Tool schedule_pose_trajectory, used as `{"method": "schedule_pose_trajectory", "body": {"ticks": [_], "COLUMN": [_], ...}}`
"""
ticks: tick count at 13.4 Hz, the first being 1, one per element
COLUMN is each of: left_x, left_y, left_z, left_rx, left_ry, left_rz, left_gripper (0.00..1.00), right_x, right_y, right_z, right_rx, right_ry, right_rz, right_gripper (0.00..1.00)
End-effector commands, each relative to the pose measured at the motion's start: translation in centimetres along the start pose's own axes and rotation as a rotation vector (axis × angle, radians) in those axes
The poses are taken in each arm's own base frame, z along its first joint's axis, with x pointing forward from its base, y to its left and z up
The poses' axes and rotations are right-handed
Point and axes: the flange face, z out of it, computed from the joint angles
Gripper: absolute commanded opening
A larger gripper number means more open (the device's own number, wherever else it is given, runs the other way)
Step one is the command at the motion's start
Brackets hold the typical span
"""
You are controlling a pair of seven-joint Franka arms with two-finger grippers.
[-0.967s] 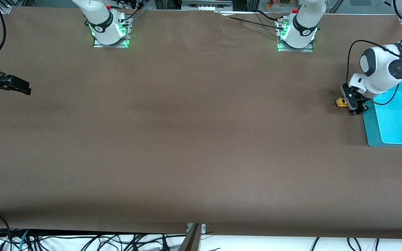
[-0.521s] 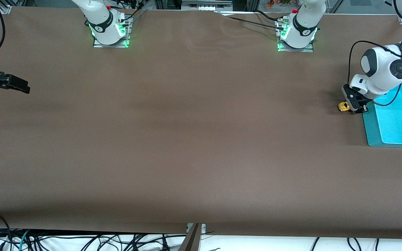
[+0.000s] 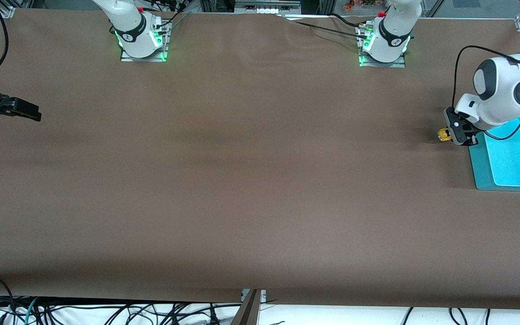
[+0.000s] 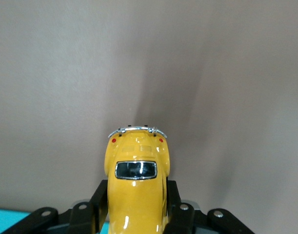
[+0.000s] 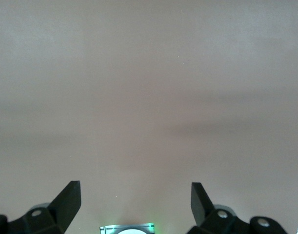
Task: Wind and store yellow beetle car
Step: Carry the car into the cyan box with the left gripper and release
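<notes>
The yellow beetle car (image 3: 443, 134) is tiny, rounded and glossy, with a dark rear window. It is at the left arm's end of the table, beside the teal bin (image 3: 481, 167). My left gripper (image 3: 457, 134) is shut on it, with a black finger on each flank. In the left wrist view the car's tail points away between the fingers (image 4: 101, 200), low over the brown table. I cannot tell whether its wheels touch. My right gripper (image 3: 27, 111) is open and empty, waiting over the right arm's end of the table. Its fingers (image 5: 70, 195) stand wide apart.
The teal bin is an open rectangular tub at the table's edge, and a corner of it shows in the left wrist view (image 4: 7, 222). The two arm bases (image 3: 142, 40) (image 3: 384, 45) stand at the table's back edge. Brown table surface (image 3: 251, 180) fills the middle.
My left arm's wrist has swung slightly toward the bin's end of the table. The car shifted a little with the gripper. The right gripper has barely moved.
</notes>
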Motion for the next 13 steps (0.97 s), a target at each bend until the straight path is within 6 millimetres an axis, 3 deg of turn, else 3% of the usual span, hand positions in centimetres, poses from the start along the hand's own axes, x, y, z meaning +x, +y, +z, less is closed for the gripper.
{"method": "schedule_pose_trajectory", "body": {"ticks": [1, 2, 4, 6, 8, 9, 12, 13], "left_x": [-0.5, -1.1, -2.9, -7.8, -12.6, -14.0, -17.7, -19.8], "left_y": [-2.4, -3.2, -3.9, -4.3, -5.3, -5.7, -6.7, -6.4], "left_z": [-6.1, -7.5, -8.4, -7.2, -4.9, -3.9, 1.6, 3.7], "left_rx": [-0.061, -0.075, -0.081, -0.09, -0.062, -0.024, 0.04, 0.07], "left_ry": [-0.016, -0.022, -0.048, -0.074, -0.093, -0.09, -0.089, -0.075], "left_rz": [-0.015, -0.015, 0.022, 0.035, 0.076, 0.115, 0.202, 0.2], "left_gripper": [0.01, 0.01, 0.01, 0.01, 0.01, 0.01, 0.01, 0.01], "right_x": [-0.3, -0.3, -0.3, -0.3, -0.3, -0.3, -0.3, -0.3], "right_y": [0.0, 0.0, 0.0, 0.1, 0.0, -0.1, -0.3, -0.2], "right_z": [-0.3, -0.3, -0.3, -0.3, -0.3, -0.4, -0.4, -0.4], "right_rx": [0.019, 0.019, 0.019, 0.019, 0.019, 0.019, 0.018, 0.018], "right_ry": [-0.001, -0.001, 0.001, 0.001, 0.001, 0.001, 0.003, 0.001], "right_rz": [-0.01, -0.01, -0.01, -0.01, -0.011, -0.013, -0.017, -0.016], "right_gripper": [1.0, 1.0, 1.0, 1.0, 1.0, 1.0, 1.0, 1.0]}}
